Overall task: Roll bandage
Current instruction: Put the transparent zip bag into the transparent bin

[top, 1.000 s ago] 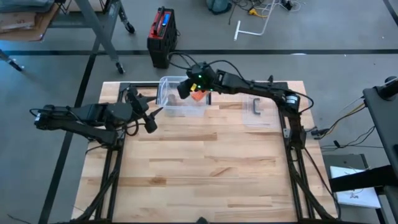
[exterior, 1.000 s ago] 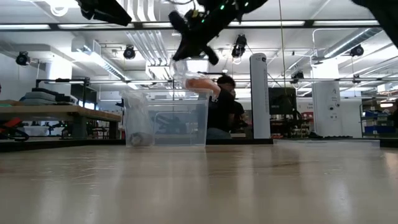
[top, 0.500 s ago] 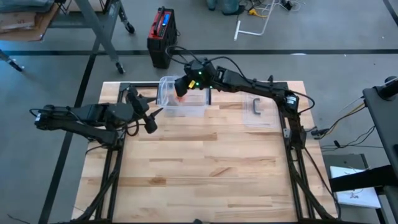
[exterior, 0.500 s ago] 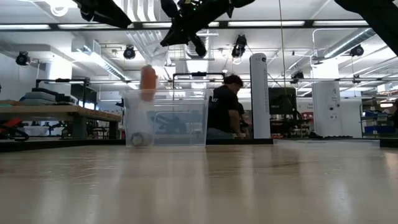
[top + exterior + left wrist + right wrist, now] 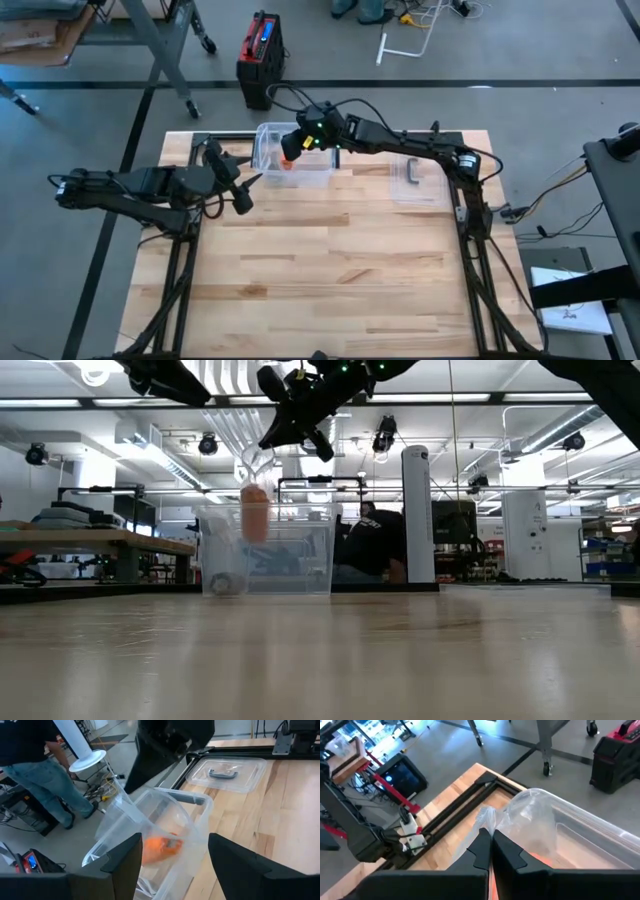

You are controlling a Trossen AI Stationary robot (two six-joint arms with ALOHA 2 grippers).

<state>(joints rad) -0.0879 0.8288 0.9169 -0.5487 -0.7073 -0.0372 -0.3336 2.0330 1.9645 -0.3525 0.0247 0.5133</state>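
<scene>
I can read no writing on anything from here — not on the bag, the bin or the red case on the floor.

The bandage roll is an orange roll sealed inside a clear plastic bag. It hangs in the bag over the clear plastic bin at the far edge of the table, dipping just inside the bin's rim. In the low view it shows upright, near the bin's left end. Half a second ago it hung higher, above the rim and further left; a second ago it was out past the bin's right end, so it has swung across and come down.

The right gripper is above the bin with its fingers pressed tight together on the top of the bag, pinching the crumpled plastic; the roll dangles below it. In the left wrist view the orange shows blurred through the bag, low against the bin's wall.

The left gripper waits over the table's left side, just near of the bin, jaws parted and holding nothing. It has not shifted across the three moments.

The bin's clear lid, with its dark handle, lies flat on the table to the right of the bin. Something small and round lies in the bin's left corner; I cannot tell what it is.

Beyond the table a person in a dark top is bent lower than half a second ago. The red case stands on the floor past the far edge.
</scene>
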